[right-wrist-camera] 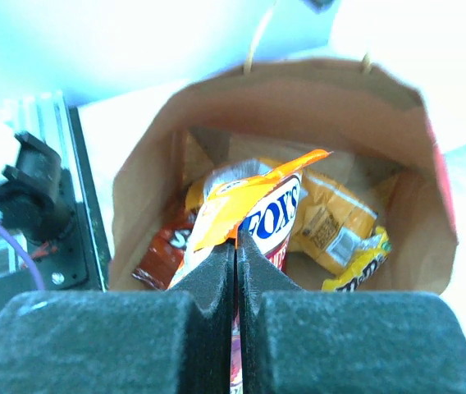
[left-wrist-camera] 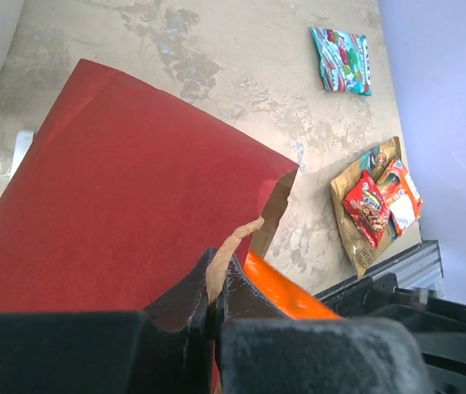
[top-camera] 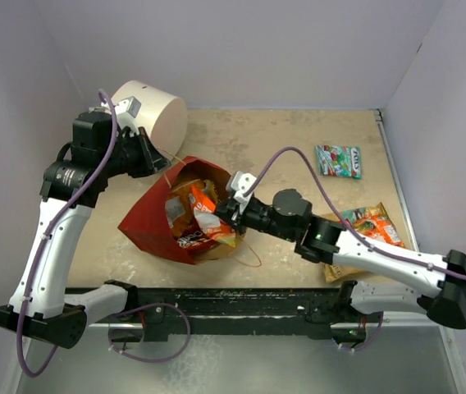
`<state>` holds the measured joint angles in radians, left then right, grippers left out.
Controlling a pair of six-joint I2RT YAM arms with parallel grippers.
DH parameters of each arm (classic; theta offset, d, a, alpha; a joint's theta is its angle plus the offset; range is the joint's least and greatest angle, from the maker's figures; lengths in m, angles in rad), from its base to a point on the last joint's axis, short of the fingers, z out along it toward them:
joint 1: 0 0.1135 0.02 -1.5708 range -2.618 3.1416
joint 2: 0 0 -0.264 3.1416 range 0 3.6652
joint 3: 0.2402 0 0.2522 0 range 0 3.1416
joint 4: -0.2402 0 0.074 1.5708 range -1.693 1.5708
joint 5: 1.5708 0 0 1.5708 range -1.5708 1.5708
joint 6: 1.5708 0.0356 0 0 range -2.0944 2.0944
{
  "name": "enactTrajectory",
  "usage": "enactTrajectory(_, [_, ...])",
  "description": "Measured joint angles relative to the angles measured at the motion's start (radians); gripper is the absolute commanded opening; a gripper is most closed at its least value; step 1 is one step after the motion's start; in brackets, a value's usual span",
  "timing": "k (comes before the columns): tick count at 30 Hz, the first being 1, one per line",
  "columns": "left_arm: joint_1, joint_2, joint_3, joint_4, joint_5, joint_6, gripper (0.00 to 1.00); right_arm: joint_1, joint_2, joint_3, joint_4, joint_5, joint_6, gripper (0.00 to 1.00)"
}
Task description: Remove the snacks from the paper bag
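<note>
The red paper bag (top-camera: 147,223) lies on its side with its mouth toward the right arm. My left gripper (left-wrist-camera: 215,283) is shut on the twisted brown handle of the paper bag (left-wrist-camera: 126,189), holding it up. At the bag's mouth my right gripper (right-wrist-camera: 236,246) is shut on an orange Fox's snack packet (right-wrist-camera: 258,197). More snacks lie inside the brown interior (right-wrist-camera: 299,107): a yellow packet (right-wrist-camera: 360,267), an orange-yellow one (right-wrist-camera: 331,217) and a brown one (right-wrist-camera: 155,254). In the top view the right gripper (top-camera: 225,215) reaches into the bag's mouth.
A teal-green packet (top-camera: 338,161) lies at the back right. A pile of tan, orange and red packets (top-camera: 368,226) lies beside the right arm. A white drum (top-camera: 155,111) stands at the back left behind the left wrist. Walls close three sides.
</note>
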<state>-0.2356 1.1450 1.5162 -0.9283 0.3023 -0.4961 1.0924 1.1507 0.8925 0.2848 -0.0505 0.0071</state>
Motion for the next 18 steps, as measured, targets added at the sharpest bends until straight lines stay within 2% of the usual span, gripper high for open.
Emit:
enactTrajectory(7, [0.000, 0.003, -0.003, 0.010, 0.006, 0.003, 0.00, 0.000, -0.154, 0.111, -0.132, 0.050, 0.043, 0.00])
enactTrajectory(12, [0.000, 0.020, -0.004, 0.023, 0.013, 0.009, 0.00, 0.000, -0.228, 0.173, -0.260, 0.218, 0.091, 0.00])
enactTrajectory(18, [0.000, 0.031, -0.009, 0.030, 0.021, 0.009, 0.00, 0.000, -0.233, 0.241, -0.417, 0.445, 0.095, 0.00])
